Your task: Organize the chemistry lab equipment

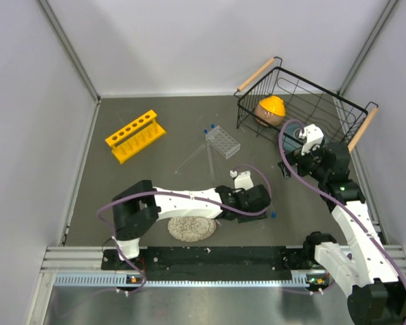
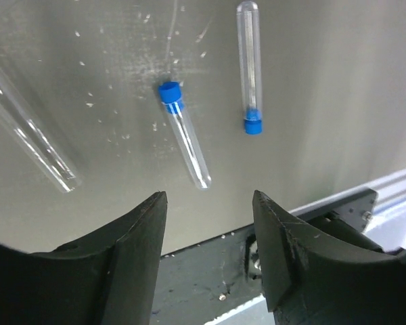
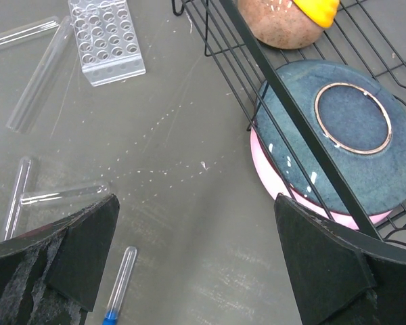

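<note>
Two short blue-capped vials (image 2: pixel 186 135) (image 2: pixel 249 68) lie flat on the grey table just ahead of my left gripper (image 2: pixel 208 198). Its jaws stand apart with nothing between them, above the table's near edge. A long clear test tube (image 2: pixel 34 142) lies to their left. My right gripper (image 3: pixel 195 200) is wide open over bare table beside the basket. The small clear rack (image 3: pixel 107 40), several test tubes (image 3: pixel 40 74) and one blue-capped vial (image 3: pixel 120 284) lie on its left side. The yellow rack (image 1: pixel 135 135) stands at the back left, far from both grippers.
A black wire basket (image 1: pixel 304 88) at the back right holds a blue plate (image 3: pixel 338 135) on a pink one and a brown and orange item. A round speckled disc (image 1: pixel 191 227) lies by the left arm's base. Grey walls close the table in.
</note>
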